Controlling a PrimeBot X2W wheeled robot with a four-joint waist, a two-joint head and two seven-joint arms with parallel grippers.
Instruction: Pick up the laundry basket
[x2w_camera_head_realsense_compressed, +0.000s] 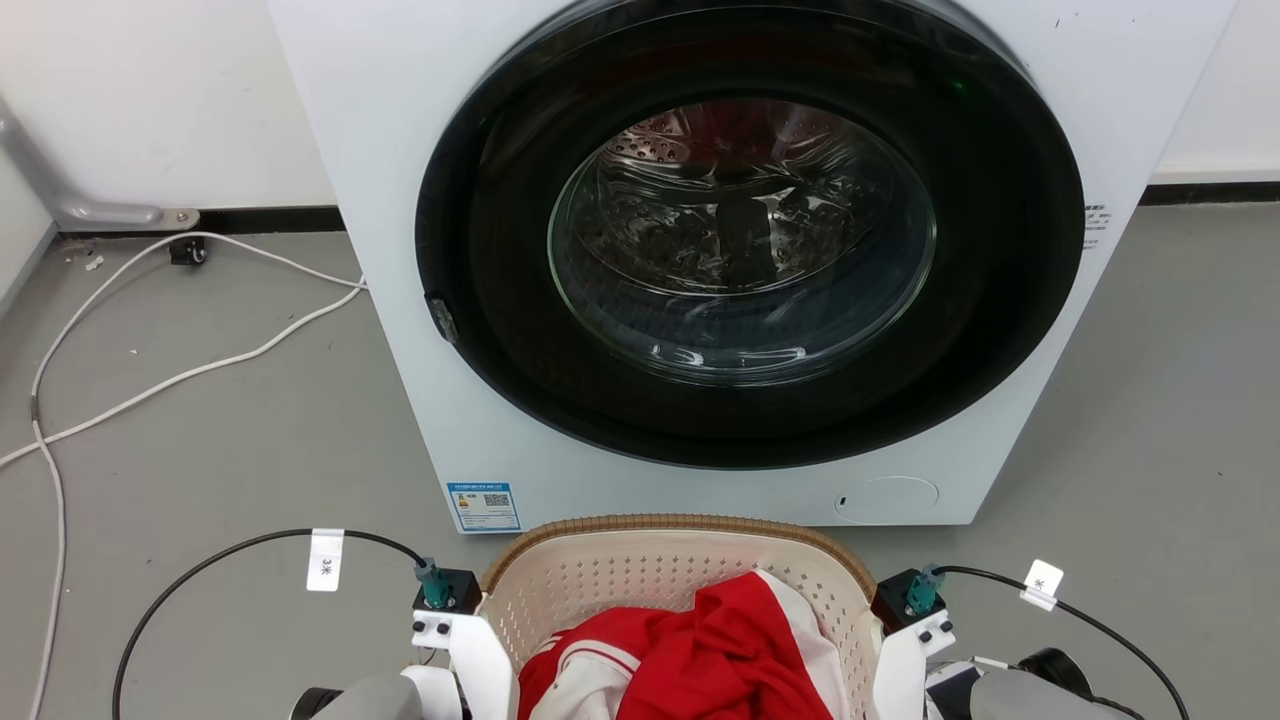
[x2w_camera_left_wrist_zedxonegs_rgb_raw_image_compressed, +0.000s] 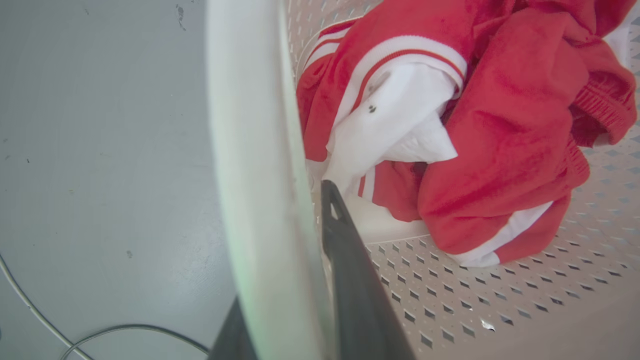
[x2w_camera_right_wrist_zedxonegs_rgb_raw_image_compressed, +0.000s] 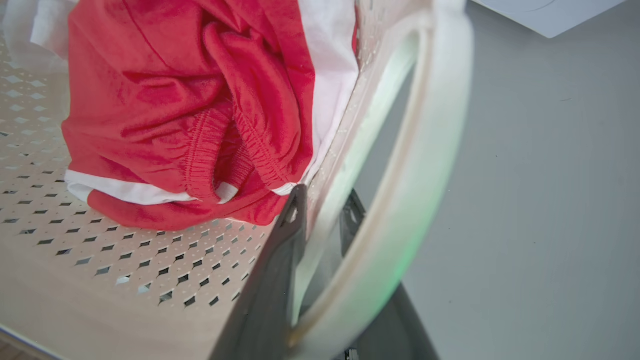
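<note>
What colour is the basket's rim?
Brown, with a woven look; the basket rim shows best in the head view.

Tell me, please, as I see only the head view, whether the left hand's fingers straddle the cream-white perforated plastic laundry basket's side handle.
Observer: Yes; the left hand has one dark finger inside the cream-white perforated plastic laundry basket and the other outside its white handle.
Operator: Thank you; and the right hand?
Observer: Likewise, the right hand has the basket's wall and other handle between its fingers; whether either hand clamps, I cannot tell.
</note>
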